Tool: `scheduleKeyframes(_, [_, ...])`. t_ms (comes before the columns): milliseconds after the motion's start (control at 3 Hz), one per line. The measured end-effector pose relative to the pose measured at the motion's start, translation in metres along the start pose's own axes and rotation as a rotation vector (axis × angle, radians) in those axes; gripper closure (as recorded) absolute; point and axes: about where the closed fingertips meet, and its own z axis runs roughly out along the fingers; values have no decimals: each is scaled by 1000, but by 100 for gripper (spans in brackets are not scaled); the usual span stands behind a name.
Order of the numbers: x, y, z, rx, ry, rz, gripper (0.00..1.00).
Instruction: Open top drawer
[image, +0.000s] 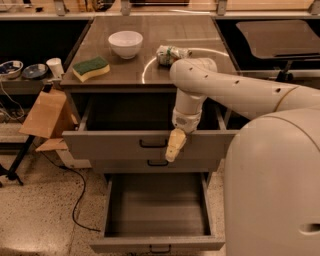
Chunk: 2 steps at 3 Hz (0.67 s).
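The top drawer (110, 145) is a wide grey drawer with a small black bar handle (152, 144) at its centre. It stands pulled out from under the counter, and its inside is dark. My gripper (174, 147) hangs pointing down in front of the drawer's front panel, just right of the handle and not on it. Its tip reaches the panel's lower edge. My white arm comes in from the right over the drawer's right half.
The narrower middle drawer (157, 163) is nearly shut. The deep bottom drawer (155, 245) is pulled far out. On the counter are a white bowl (125, 43), a green-yellow sponge (91, 68) and a crumpled packet (170, 54). A cardboard box (46, 114) leans at the left, and a cable (75, 200) lies on the floor.
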Motion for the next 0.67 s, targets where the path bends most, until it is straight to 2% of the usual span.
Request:
scheduleKeyframes(333, [57, 0, -6, -45, 155, 149, 0])
scheduleKeyframes(667, [96, 2, -14, -79, 257, 250, 0])
